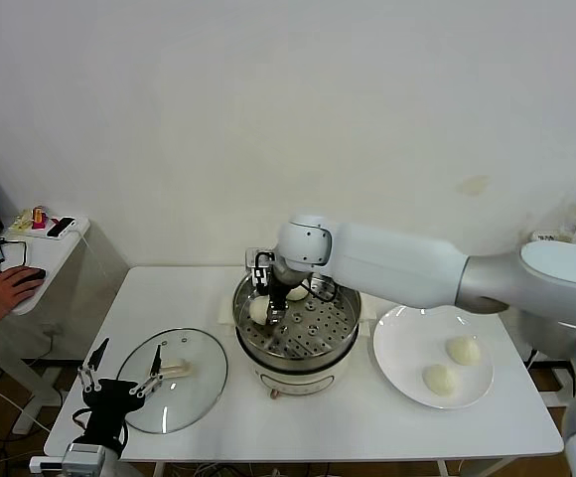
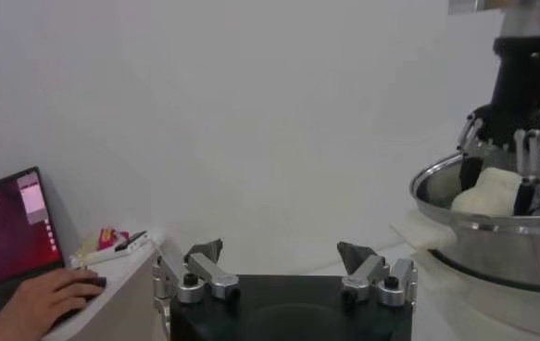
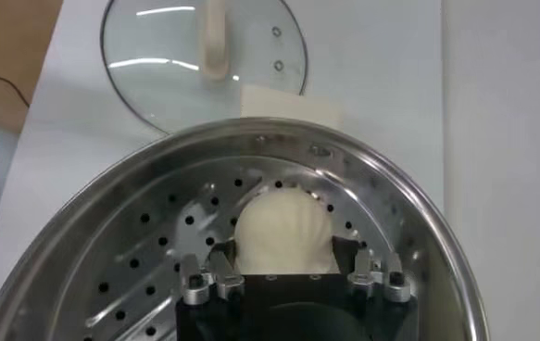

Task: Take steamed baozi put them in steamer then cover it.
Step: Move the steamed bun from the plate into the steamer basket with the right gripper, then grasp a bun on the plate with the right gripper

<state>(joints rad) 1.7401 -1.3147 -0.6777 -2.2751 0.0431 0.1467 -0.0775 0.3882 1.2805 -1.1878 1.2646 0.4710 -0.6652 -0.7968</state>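
The steel steamer (image 1: 340,338) stands mid-table on its cream pot base. My right gripper (image 1: 268,308) is inside the basket at its left side, shut on a baozi (image 1: 259,311) that sits low over the perforated floor; in the right wrist view the fingers flank this baozi (image 3: 282,222). A second baozi (image 1: 297,293) lies in the basket behind it. Two more baozi (image 1: 463,350) (image 1: 439,379) lie on the white plate (image 1: 399,343) to the right. The glass cover (image 1: 184,393) lies flat on the table to the left. My left gripper (image 1: 121,376) is open and empty by the cover's near-left edge.
A person's hand (image 1: 5,288) rests on a mouse on a side table at the far left, beside a laptop (image 2: 10,236). The white table's front edge (image 1: 308,455) runs close below the cover and plate. The wall stands right behind the table.
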